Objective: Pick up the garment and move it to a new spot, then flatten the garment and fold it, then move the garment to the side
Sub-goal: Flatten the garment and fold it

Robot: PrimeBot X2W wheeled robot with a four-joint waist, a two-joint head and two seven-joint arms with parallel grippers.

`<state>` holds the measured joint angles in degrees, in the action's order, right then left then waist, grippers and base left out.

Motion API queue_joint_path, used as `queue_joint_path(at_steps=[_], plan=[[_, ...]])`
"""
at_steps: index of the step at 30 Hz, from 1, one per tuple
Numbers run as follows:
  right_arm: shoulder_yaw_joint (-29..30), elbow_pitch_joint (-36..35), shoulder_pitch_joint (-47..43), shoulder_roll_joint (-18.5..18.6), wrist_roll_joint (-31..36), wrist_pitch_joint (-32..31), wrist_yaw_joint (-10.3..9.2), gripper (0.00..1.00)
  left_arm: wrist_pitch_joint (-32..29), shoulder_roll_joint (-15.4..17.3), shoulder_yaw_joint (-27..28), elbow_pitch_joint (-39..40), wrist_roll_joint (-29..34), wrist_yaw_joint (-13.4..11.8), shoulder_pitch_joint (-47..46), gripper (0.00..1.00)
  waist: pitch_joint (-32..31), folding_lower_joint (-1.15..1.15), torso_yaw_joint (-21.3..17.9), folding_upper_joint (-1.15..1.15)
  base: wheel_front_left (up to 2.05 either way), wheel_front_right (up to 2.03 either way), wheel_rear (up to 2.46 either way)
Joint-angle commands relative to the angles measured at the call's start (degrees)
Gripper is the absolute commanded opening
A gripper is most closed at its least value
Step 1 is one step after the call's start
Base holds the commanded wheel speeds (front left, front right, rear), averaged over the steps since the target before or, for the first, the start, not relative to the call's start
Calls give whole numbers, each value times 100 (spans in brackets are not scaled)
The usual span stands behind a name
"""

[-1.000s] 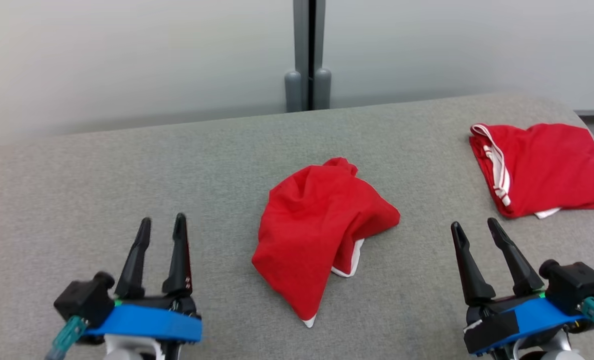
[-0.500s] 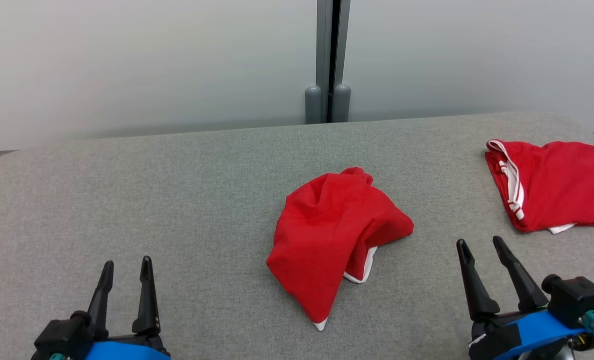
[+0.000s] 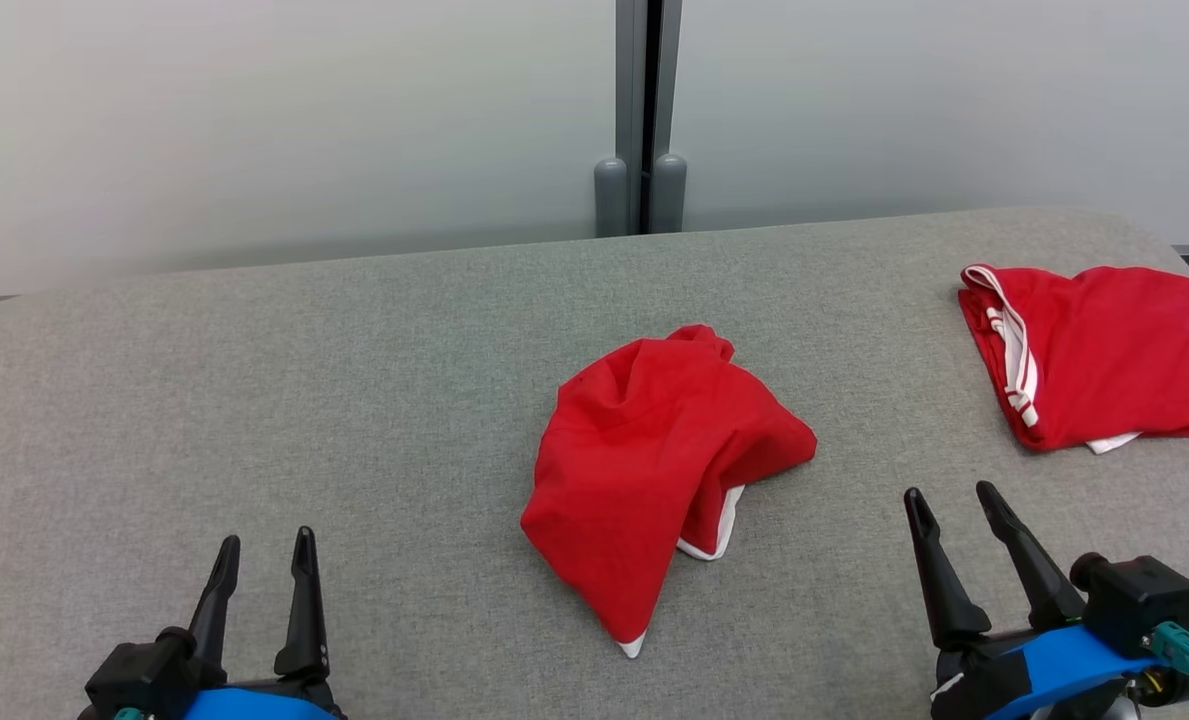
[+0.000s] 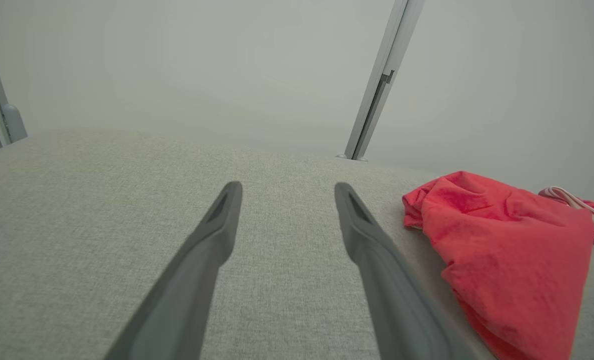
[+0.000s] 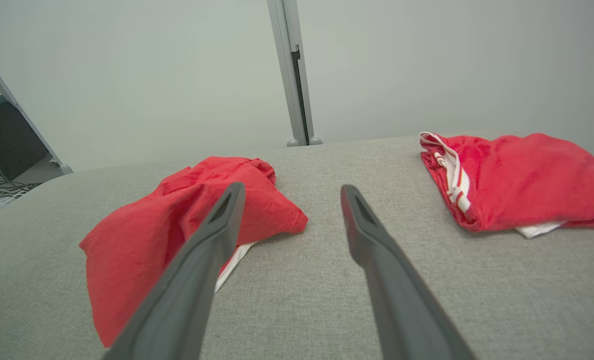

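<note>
A crumpled red garment (image 3: 654, 470) with white trim lies in a heap at the middle of the grey padded table (image 3: 354, 400); it also lies at the right of the left wrist view (image 4: 506, 250) and at the left of the right wrist view (image 5: 177, 230). My left gripper (image 3: 264, 545) stands open at the lower left, well clear of the heap, nothing between its fingers (image 4: 212, 240). My right gripper (image 3: 951, 493) is open at the lower right, a short way right of the garment, also empty.
A second red garment (image 3: 1104, 350) with white stripes lies folded flat near the table's right edge, also seen in the right wrist view (image 5: 521, 180). A grey post (image 3: 639, 120) and pale wall panels stand behind the table's far edge.
The head camera has shifted, so the whole scene sits differently. My left gripper has drawn back toward the bottom edge since a second ago. Both garments lie as before.
</note>
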<state>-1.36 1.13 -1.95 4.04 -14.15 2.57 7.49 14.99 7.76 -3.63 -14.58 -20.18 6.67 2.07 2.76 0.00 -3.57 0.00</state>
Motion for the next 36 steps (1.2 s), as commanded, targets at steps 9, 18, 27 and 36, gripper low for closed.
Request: queue_joint_path(at_steps=[9, 18, 27, 36], plan=[[15, 17, 13, -25, 26, -2, 1, 100, 23, 16, -35, -15, -24, 0, -51, 100, 2, 0, 3, 0, 0, 0, 0], [-45, 11, 62, -23, 19, -21, 1, 100, -69, -31, -17, 74, -128, -104, -106, 100, 0, 0, -27, 0, 0, 0, 0], [-258, -33, 249, 38, -15, -56, 1, 100, -1413, -27, -307, 229, -331, -141, -991, 100, 196, 0, -288, 0, 0, 0, 0], [-531, 19, 488, 17, -51, 22, 1, 100, -2643, -192, -870, -686, -762, 7, -2056, 100, 461, 0, -761, 0, 0, 0, 0]])
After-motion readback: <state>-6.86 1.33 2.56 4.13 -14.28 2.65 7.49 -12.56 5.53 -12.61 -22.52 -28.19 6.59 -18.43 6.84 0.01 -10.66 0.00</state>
